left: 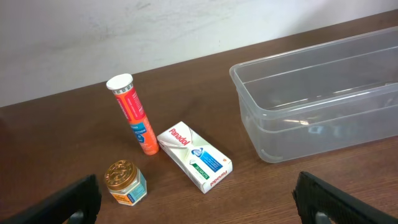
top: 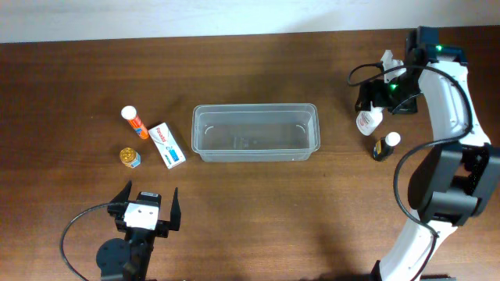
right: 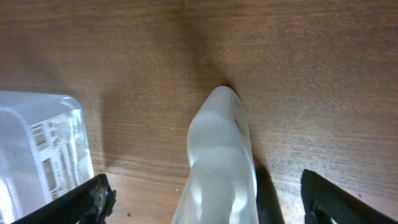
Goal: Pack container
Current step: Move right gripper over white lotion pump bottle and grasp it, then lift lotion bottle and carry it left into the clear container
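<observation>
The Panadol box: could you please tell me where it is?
Overhead, the Panadol box lies left of the container, between it and the orange tube and gold-lidded jar.

container [top: 234, 129] — clear glossy plastic | table [top: 258, 211] — dark wood, smooth, faint grain

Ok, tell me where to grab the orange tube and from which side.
Probably best to take the orange tube on its upper body, just below the white cap, coming straight down with the left gripper, jaws across its width. It stands upright, and the Panadol box crowds its lower end.
</observation>
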`<state>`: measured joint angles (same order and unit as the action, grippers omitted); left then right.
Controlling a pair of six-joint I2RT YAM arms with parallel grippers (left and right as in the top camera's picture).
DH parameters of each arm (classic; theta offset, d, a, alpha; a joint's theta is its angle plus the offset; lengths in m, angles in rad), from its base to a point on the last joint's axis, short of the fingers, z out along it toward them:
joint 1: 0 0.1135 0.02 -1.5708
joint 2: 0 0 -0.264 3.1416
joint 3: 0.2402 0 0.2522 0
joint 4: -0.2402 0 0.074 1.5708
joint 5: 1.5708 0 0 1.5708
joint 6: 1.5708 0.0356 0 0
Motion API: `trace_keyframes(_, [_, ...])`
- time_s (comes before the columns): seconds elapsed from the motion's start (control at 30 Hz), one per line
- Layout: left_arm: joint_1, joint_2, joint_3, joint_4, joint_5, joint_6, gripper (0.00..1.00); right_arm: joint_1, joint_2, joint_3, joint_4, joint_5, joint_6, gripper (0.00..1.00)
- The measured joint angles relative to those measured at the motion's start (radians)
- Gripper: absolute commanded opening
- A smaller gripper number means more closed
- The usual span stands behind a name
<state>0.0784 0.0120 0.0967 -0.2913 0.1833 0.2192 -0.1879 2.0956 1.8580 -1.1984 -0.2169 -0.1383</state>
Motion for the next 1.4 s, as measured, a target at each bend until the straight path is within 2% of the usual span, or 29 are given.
trace_keyframes(0.2, [0.0, 0.0, 0.0, 0.0, 0.0, 0.0, 0.99, 0.0, 0.03, 0.0, 0.023, -0.003, -0.005, 0.66])
trace_keyframes(0.3, [0.0, 0.0, 0.0, 0.0, 0.0, 0.0, 0.99, 0.0, 0.031, 0.0, 0.03, -0.003, -0.003, 0.63])
trace_keyframes(0.7, [0.0, 0.0, 0.0, 0.0, 0.0, 0.0, 0.99, 0.0, 0.031, -0.041, 0.068, -0.002, -0.027, 0.4])
trace_keyframes(0.93, [0.0, 0.0, 0.0, 0.0, 0.0, 0.0, 1.0, 0.0, 0.031, -0.065, 0.078, 0.013, -0.033, 0.15])
trace_keyframes(1.2, [0.0, 0.0, 0.0, 0.0, 0.0, 0.0, 0.99, 0.0, 0.031, -0.06, 0.066, 0.013, -0.034, 0.05])
trace_keyframes(1.4, [0.0, 0.0, 0.0, 0.0, 0.0, 0.0, 0.99, 0.001, 0.034, 0.01, -0.045, 0.008, -0.034, 0.04])
